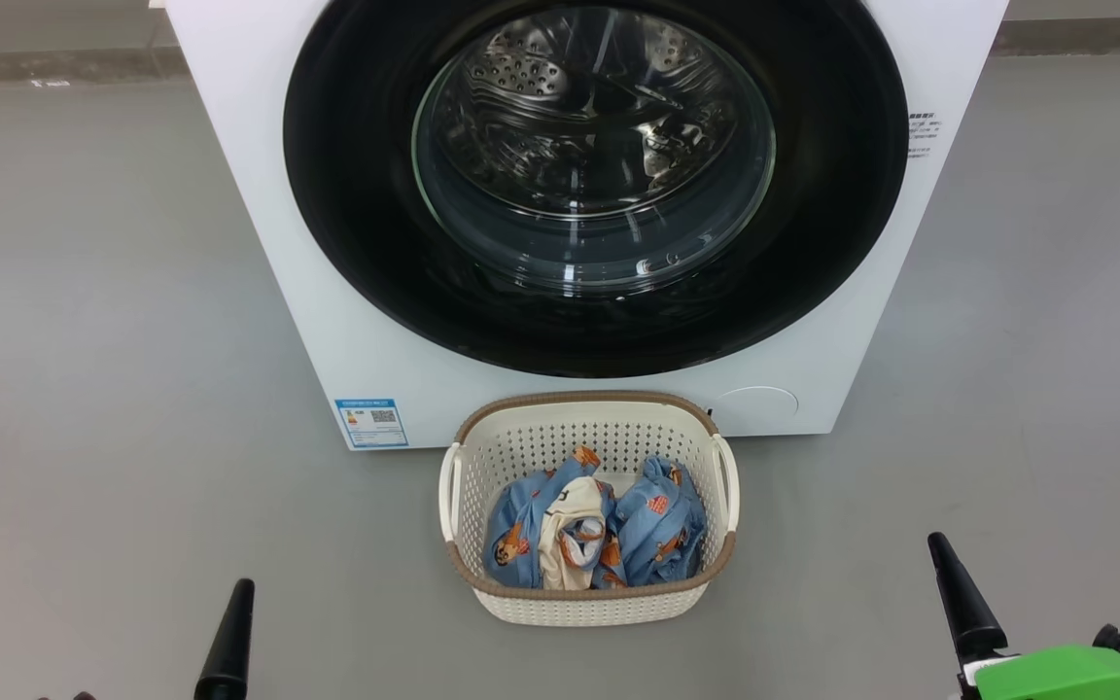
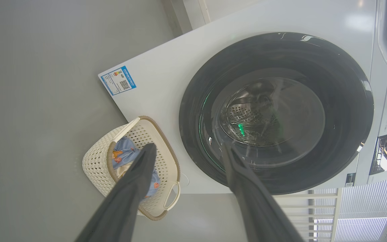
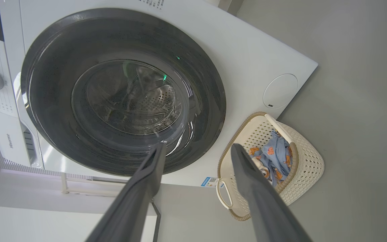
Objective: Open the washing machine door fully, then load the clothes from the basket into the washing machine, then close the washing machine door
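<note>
Two grippers, the left gripper (image 2: 188,148) and the right gripper (image 3: 198,146), hang before the washing machine (image 1: 443,389), each with fingers spread apart and empty. The washing machine door (image 1: 594,165) is shut; the basket (image 1: 589,603) sits just before the machine's base, the clothes (image 1: 599,530) inside. Step in hand: opening the door; the next move probably calls for hooking its edge and swinging it wide.
</note>
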Available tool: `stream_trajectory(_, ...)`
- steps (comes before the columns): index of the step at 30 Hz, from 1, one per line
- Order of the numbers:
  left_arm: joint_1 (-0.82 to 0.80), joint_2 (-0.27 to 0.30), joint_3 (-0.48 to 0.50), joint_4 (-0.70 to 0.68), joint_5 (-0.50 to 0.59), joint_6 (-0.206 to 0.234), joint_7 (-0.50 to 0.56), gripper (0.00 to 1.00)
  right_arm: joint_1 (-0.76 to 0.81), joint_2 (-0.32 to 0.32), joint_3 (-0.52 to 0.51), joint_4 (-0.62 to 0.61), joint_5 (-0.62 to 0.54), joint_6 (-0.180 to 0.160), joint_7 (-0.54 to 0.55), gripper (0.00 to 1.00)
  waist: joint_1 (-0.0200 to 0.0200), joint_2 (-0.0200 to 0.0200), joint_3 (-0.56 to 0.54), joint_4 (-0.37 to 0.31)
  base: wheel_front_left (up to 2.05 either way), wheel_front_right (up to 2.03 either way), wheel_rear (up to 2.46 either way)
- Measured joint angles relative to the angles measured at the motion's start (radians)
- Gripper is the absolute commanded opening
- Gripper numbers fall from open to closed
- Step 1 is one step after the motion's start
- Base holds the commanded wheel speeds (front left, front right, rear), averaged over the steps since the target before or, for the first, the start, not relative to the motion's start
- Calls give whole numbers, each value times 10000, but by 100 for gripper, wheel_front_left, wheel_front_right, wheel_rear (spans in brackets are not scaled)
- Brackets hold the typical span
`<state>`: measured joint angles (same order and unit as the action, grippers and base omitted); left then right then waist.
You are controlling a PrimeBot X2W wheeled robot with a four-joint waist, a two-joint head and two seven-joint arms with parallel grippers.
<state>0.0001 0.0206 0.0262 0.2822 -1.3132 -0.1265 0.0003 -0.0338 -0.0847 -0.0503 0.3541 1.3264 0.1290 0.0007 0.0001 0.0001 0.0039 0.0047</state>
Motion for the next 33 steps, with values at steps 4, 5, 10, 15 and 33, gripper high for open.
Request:
stream_trajectory(4,-1,-2,-31,-15,443,0,-94,100,-104,-21,42,0,-437,0,-75,100,0,0,-1,6,0,0,0)
stream_trajectory(5,-1,0,-44,-27,612,0,-104,100,-106,-25,54,2,-543,0,-125,100,0,0,-2,7,0,0,0)
stream_trajectory(10,-1,-2,-86,-88,1338,0,-238,100,-128,-84,119,40,-1214,0,-255,100,0,0,-7,13,0,0,0)
stream_trajectory(15,-1,6,-115,-134,2174,0,-374,100,-134,-174,221,117,-1942,0,-399,100,0,0,-17,12,0,0,0)
stream_trajectory(33,-4,35,-261,-414,4809,-4,-897,100,-400,-380,424,280,-4270,0,-915,100,0,0,-53,35,0,0,0)
